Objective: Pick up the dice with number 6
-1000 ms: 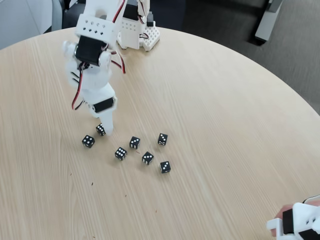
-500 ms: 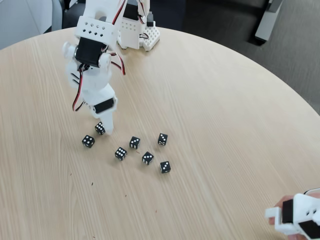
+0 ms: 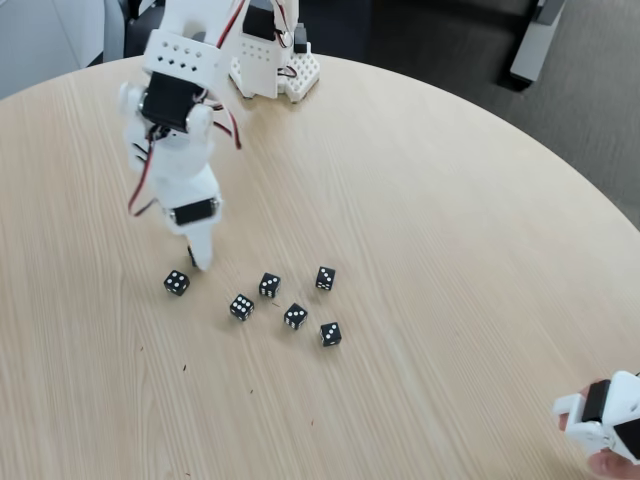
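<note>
Fixed view looks down across table (image 3: pixel 420 200) toward arm base (image 3: pixel 270 65)

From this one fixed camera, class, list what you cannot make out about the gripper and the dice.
- Gripper: the white finger's back faces the camera, so open or shut is unclear.
- Die at its tip: almost wholly hidden behind the finger; its pips are unreadable.
- White device: cut off by the bottom right corner.
</note>
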Robot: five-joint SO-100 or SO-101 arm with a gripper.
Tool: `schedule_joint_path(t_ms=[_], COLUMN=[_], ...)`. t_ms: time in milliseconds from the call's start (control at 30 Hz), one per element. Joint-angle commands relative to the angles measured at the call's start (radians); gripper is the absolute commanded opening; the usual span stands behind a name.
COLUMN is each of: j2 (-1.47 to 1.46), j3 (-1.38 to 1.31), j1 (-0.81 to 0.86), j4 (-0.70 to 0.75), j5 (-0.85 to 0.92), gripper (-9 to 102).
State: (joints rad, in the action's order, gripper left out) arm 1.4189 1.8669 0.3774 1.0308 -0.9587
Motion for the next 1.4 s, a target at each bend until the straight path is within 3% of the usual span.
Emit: schedule_joint_path(t_ms=[0,233,400,700,1100,1367], j2=[-0.002,0.000,0.000,0.135,0.827,1.077], j3=[-0.011,-0.011,-0.011,-0.012,0.023,0.387], j1=[0.023,0.025,0.025,-0.003,-0.342,-0.546], j4=[-0.009,-0.009,-0.009,0.008,0.011,0.008], j5=[-0.035,-0.040,-0.017,0.103,0.342,0.520], gripper=[19,18,0,0,0,0])
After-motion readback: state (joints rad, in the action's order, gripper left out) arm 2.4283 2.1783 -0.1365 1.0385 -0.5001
